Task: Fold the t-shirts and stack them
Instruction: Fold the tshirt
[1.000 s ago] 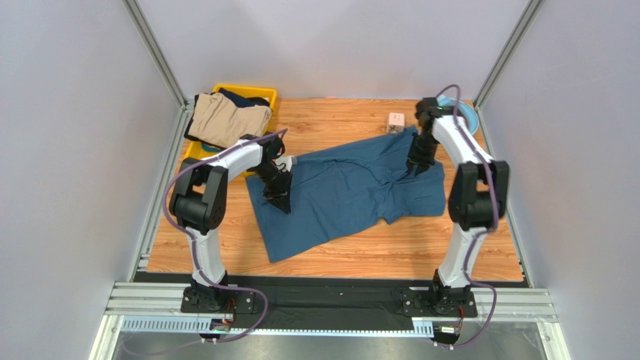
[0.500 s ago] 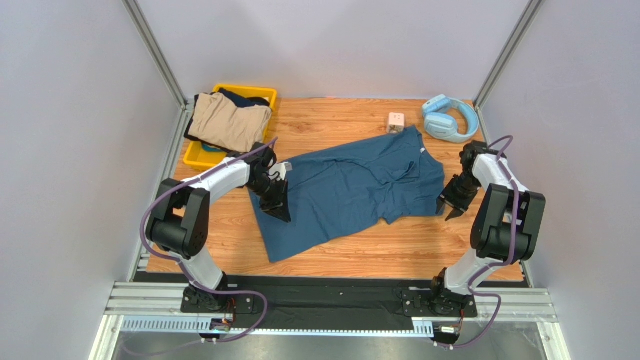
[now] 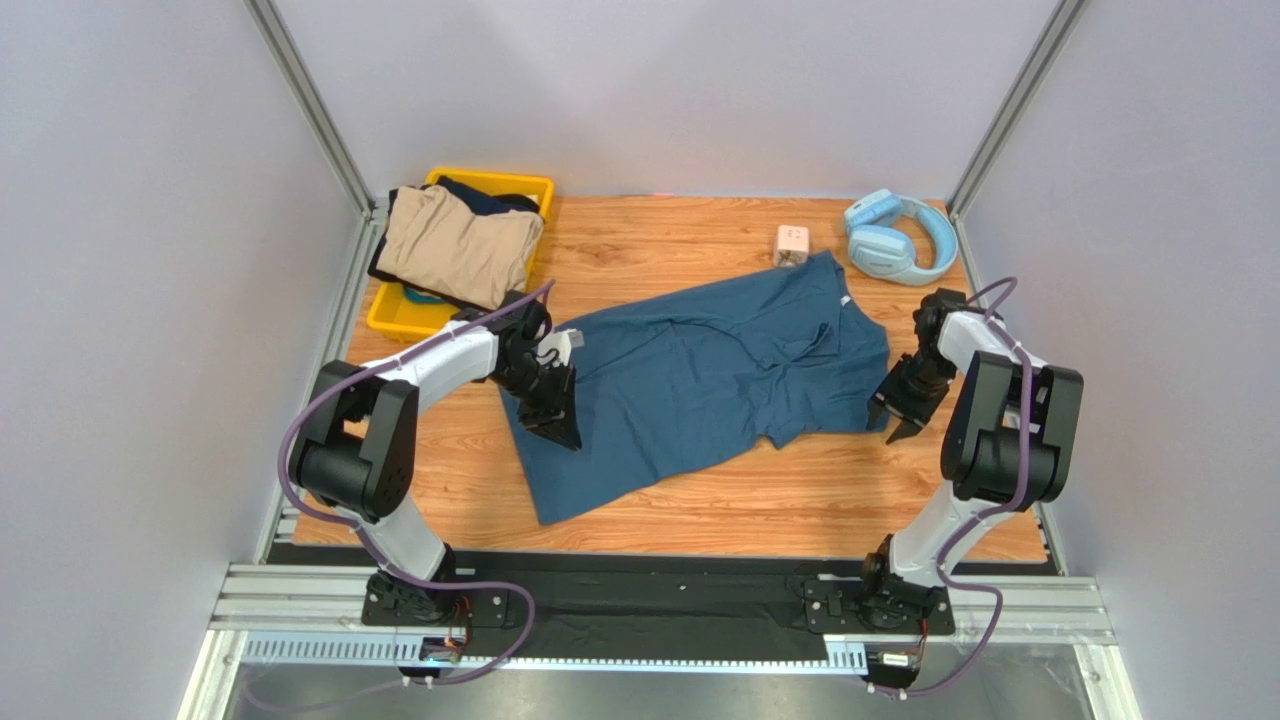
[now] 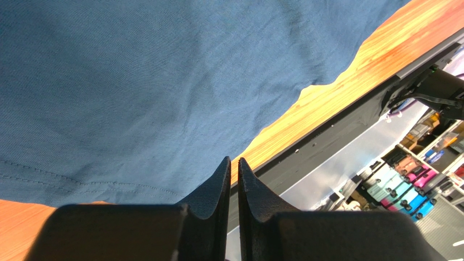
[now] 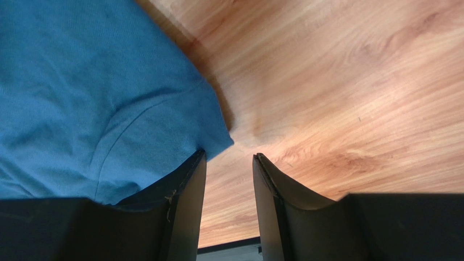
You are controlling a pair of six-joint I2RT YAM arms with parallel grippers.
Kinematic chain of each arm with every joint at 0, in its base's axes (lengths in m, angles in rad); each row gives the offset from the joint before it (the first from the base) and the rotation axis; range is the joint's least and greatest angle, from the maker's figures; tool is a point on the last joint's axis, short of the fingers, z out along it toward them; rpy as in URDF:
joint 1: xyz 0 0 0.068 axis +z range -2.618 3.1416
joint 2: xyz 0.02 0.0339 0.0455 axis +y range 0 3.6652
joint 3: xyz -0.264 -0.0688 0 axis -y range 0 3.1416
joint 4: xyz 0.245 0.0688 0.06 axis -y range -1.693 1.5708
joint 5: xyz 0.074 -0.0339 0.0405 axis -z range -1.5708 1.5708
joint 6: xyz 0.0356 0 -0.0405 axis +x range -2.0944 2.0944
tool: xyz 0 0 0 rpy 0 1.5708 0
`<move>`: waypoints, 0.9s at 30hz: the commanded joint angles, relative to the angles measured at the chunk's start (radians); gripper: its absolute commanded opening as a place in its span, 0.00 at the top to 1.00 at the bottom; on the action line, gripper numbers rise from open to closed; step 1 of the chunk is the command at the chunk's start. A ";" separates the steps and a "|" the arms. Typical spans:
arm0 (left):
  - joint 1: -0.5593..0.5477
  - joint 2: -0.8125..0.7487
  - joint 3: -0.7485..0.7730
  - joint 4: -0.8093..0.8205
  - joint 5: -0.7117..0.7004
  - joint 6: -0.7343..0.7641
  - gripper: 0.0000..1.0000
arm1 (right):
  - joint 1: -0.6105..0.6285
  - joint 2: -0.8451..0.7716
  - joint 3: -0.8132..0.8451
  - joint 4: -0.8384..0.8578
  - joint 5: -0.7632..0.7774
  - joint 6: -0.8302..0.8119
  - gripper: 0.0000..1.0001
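Teal t-shirt (image 3: 706,383) lies spread sideways, one corner at the half-open, empty right gripper (image 5: 229,159); left gripper (image 4: 233,161) closed, empty, over the opposite hem

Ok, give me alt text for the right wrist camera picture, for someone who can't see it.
The open right gripper sits at the corner of a teal-blue t-shirt lying on a wooden table. One finger shows in front of the cloth's edge, the other in front of bare wood.
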 commanded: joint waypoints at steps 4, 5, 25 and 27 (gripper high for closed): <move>0.000 -0.005 0.041 -0.030 0.014 0.028 0.85 | -0.003 0.081 0.022 0.055 0.060 -0.008 0.60; 0.000 -0.002 0.045 -0.033 0.012 0.028 0.85 | -0.001 0.084 0.024 0.058 0.055 -0.005 0.66; 0.000 0.089 0.136 -0.058 0.023 0.023 0.85 | 0.069 -0.138 0.099 -0.055 -0.130 0.023 1.00; -0.001 0.095 0.141 -0.058 0.023 0.025 0.85 | 0.079 -0.157 0.143 -0.081 -0.153 0.040 1.00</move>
